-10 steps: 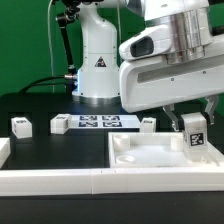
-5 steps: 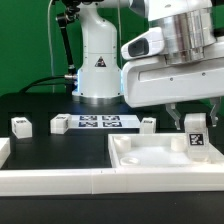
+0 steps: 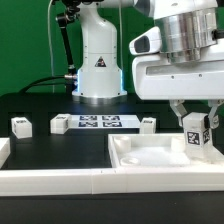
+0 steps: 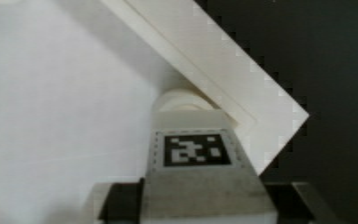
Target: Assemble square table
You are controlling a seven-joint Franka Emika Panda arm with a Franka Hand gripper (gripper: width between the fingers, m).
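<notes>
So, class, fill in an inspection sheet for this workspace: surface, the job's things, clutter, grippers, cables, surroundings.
surface: black table top, fenced in front by white barrier rails.
job's things: slab lies flat behind the rails. One leg stands upright at a corner of it; whether it is seated cannot be told. Three loose legs lie on the table.
clutter: only the marker board.
grippers: gripper shut on the leg.
cables: black cables beside the arm base.
surroundings: green wall.
</notes>
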